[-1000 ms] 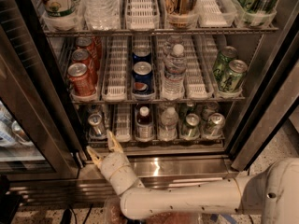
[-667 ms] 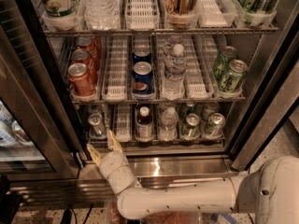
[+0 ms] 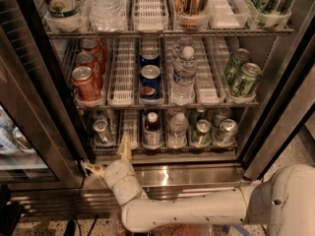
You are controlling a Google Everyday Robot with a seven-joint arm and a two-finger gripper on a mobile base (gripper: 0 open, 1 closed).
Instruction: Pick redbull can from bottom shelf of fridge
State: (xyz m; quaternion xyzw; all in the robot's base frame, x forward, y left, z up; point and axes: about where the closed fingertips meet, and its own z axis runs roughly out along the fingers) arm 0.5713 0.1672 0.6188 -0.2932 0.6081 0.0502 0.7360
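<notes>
Silver, slim redbull can (image 3: 101, 130) stands upright at front-left of bottom shelf (image 3: 167, 149), w/ a white lane tray (image 3: 129, 127) at its 3 o'clock; then a small dark bottle (image 3: 152, 128), water bottle (image 3: 177, 130) and two green-silver cans (image 3: 212, 132). Gripper (image 3: 104, 153) sits low at the fridge (image 3: 197, 174) sill, approx 6 o'clock of the can; fingers spread wide, one pointing to 12 in front of the tray, other to 9; holding nothing. Shelf above: red cola cans (image 3: 86, 82) at 10 o'clock of frame, Pepsi cans (image 3: 150, 81) centre.
</notes>
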